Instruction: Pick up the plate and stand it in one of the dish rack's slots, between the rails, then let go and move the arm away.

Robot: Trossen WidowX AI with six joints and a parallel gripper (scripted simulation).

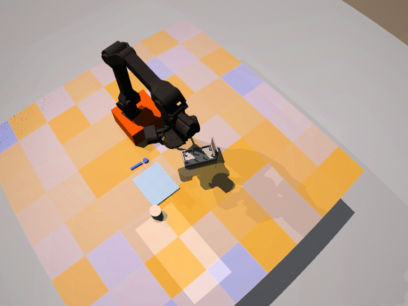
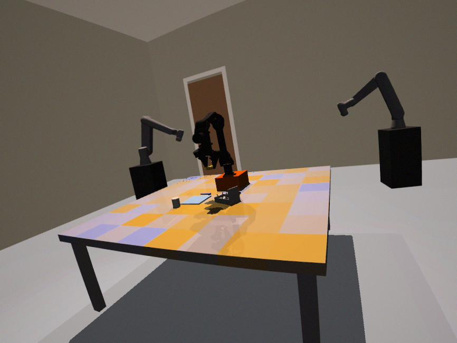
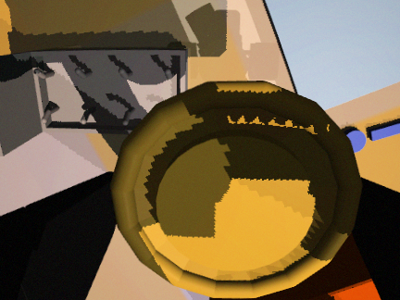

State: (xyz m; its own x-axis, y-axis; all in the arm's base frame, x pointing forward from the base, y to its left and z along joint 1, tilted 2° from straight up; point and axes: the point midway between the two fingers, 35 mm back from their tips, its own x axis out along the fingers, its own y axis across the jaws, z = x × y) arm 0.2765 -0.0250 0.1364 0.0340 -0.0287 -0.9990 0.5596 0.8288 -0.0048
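In the top view, a blue spoon-like utensil (image 1: 139, 163) is lying at the left of the central group, with a pale blue mat (image 1: 155, 183) just beside it at its five o'clock. A small cream cup (image 1: 156, 212) is standing near the mat's lower corner, at about six o'clock from it. The black arm is reaching from its orange base (image 1: 133, 121) toward four o'clock, its wrist hanging above the table just at ten o'clock of the grey dish rack (image 1: 201, 157). The rack is sitting on the checkered table (image 1: 280, 184), with one tall end wall rising at its right side and rows of short rails showing across its floor.

In the exterior view the gripper (image 2: 209, 164) is hanging well above the table surface, pointing down, with a yellow sliver of the plate (image 2: 208, 167) showing at its tip. The rack (image 2: 228, 196) is lying below and at about five o'clock of the gripper, apart from it. Two other dark arms on black pedestals are standing off the table, at the far left and far right.

In the wrist view the yellow plate (image 3: 236, 190) is filling the centre, its rim clamped by the fingers, which are closed on it; the fingers themselves are mostly hidden as dark shapes at either side. The rack (image 3: 111, 89) is showing at ten o'clock of the plate, the blue utensil (image 3: 370, 135) at two o'clock.
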